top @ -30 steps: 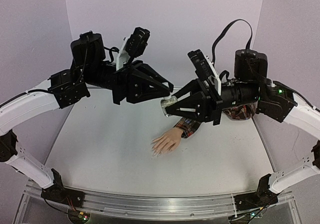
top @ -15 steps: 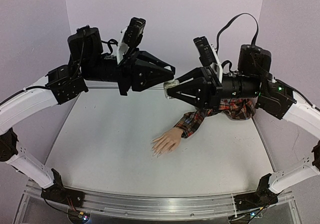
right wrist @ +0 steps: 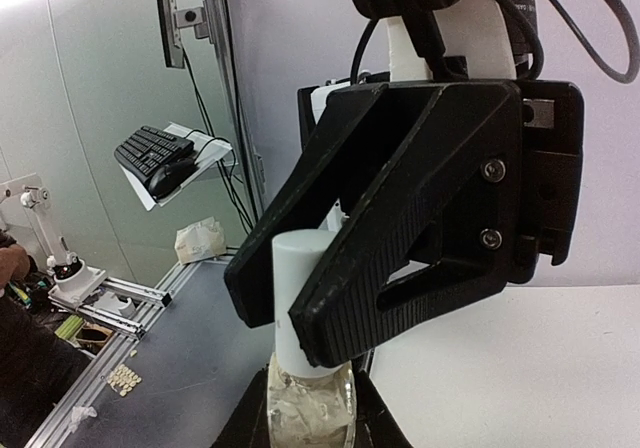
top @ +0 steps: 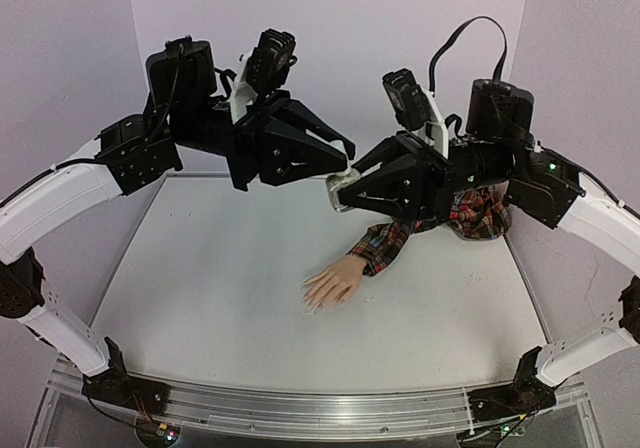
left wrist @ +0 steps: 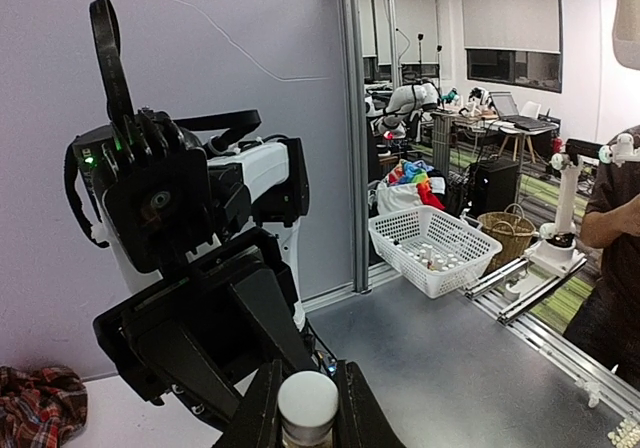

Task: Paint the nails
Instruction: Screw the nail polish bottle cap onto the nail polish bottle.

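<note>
The mannequin hand (top: 330,284) lies palm down on the white table (top: 220,268), its red plaid sleeve (top: 388,245) running back to the right. Its nails (top: 312,304) are tiny and pale at the fingertips. High above it my right gripper (top: 335,196) is shut on a small clear bottle (right wrist: 312,408). My left gripper (top: 343,168) is shut on the bottle's white cap (left wrist: 307,405), which also shows in the right wrist view (right wrist: 298,278). The two grippers face each other.
Purple walls (top: 330,28) close the back and sides. An aluminium rail (top: 300,408) runs along the near edge. A bunch of plaid cloth (top: 480,213) lies at the back right under my right arm. A white basket (left wrist: 430,248) stands outside the cell.
Both grippers have risen with the bottle. My left gripper, shut on the cap a second ago, is still shut on it.
</note>
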Tool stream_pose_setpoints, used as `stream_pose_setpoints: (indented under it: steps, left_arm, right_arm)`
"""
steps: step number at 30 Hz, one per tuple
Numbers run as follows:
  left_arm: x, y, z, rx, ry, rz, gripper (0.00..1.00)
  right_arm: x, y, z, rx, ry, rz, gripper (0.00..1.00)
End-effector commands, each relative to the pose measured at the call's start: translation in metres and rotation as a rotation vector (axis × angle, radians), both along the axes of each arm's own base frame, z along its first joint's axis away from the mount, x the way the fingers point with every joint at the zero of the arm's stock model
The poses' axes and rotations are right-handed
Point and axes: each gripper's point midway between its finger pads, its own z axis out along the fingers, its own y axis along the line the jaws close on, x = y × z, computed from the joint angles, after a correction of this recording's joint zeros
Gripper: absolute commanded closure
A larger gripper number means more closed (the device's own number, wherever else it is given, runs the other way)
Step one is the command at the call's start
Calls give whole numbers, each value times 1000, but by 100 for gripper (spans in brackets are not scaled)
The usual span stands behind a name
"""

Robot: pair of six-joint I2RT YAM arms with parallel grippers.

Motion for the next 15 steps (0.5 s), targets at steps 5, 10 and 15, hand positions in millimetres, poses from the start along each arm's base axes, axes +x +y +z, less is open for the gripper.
stream_pose_setpoints:
  steps: [5, 10, 15]
  left_arm:
    - [54, -23, -67, 163, 80, 316, 46]
    - [62, 0, -47, 102, 79, 401, 35]
    - [62, 17, -38, 35, 142, 455, 5]
  right_arm:
    - [-8, -8, 53, 215, -171, -6, 100]
    - [3, -12, 41, 193, -171, -61, 100]
    - [36, -14, 29, 151, -178, -271, 100]
